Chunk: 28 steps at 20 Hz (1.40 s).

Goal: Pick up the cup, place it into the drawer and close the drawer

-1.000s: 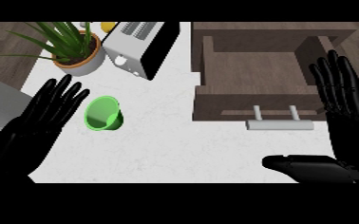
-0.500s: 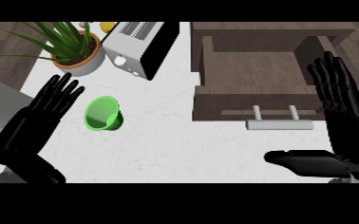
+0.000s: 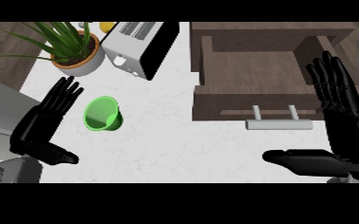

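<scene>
Just right of the left hand's (image 3: 43, 123) straight, spread fingers (image 3: 64, 92) lies the cup (image 3: 103, 114).

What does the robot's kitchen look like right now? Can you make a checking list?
Surface: white speckled counter.
Job's things: green cup stands upright on the counter, held by nothing; drawer is open with nothing inside, handle toward the robot.
Clutter: potted plant, toaster, a yellow thing behind it.
Hands: left hand open beside the cup, fingers straight; right hand open by the drawer's right side.
Cables: nothing seen.
Surroundings: wooden surface at far left.
</scene>
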{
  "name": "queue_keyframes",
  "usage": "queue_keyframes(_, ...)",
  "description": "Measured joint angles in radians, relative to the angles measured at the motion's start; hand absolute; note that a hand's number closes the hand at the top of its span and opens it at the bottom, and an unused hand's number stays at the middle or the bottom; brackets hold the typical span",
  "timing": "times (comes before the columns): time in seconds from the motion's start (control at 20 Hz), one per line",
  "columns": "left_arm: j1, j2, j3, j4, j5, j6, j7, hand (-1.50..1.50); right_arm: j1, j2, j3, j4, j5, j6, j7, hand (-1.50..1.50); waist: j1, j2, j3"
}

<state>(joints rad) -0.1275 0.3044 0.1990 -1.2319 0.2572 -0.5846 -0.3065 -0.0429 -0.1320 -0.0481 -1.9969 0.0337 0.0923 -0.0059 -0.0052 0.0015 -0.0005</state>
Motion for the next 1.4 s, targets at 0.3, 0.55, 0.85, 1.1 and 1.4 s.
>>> queue_keyframes(0.3, -0.085, 0.015, 0.006, 0.274, -0.142, 0.020, -0.181, -1.50, -0.012, -0.002, -0.019, 0.033, -0.010, 0.016, -0.020, -1.50, -0.003, 0.001, 0.000)
queue_keyframes(0.55, -0.166, 0.022, 0.002, 0.525, -0.239, 0.082, -0.338, -1.50, -0.002, -0.004, -0.019, 0.028, -0.011, 0.029, -0.024, -1.50, -0.008, 0.002, -0.001)
queue_keyframes(0.85, -0.246, 0.044, 0.007, 0.759, -0.290, 0.131, -0.469, -1.50, -0.003, -0.007, -0.035, 0.022, -0.033, 0.045, -0.025, -1.50, -0.013, 0.004, -0.002)
queue_keyframes(1.1, -0.309, 0.040, 0.010, 0.879, -0.308, 0.161, -0.528, -1.50, -0.017, -0.001, -0.024, 0.037, -0.024, 0.049, -0.035, -1.50, -0.019, 0.008, -0.003)
queue_keyframes(1.4, -0.338, 0.046, 0.007, 0.956, -0.326, 0.179, -0.586, -1.50, -0.039, -0.010, -0.032, 0.047, -0.030, 0.055, -0.022, -1.50, -0.026, 0.012, -0.004)
